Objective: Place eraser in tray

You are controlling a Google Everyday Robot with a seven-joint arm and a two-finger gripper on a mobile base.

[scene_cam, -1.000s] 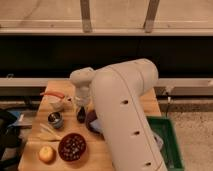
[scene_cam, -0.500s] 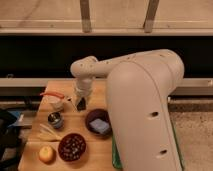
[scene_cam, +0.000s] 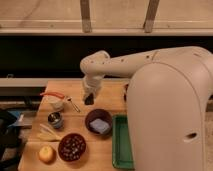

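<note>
The green tray (scene_cam: 120, 145) lies at the table's front right, and my white arm hides most of it. My gripper (scene_cam: 89, 99) hangs over the middle of the table, just behind a dark purple bowl (scene_cam: 98, 122) that holds a blue-grey square block (scene_cam: 101, 125). The gripper's tip is dark, and I cannot tell whether the black eraser is in it. The eraser does not show anywhere else on the table.
A second dark bowl (scene_cam: 71, 146) with small pieces stands at the front left, next to a yellow fruit (scene_cam: 46, 154). A metal cup (scene_cam: 55, 120), a white cup (scene_cam: 55, 104), an orange-handled tool (scene_cam: 52, 94) and a thin stick (scene_cam: 74, 104) are on the left.
The gripper has shifted a little to the right. The arm's big elbow has swung right, uncovering the bowl with the blue-grey block and part of the tray.
</note>
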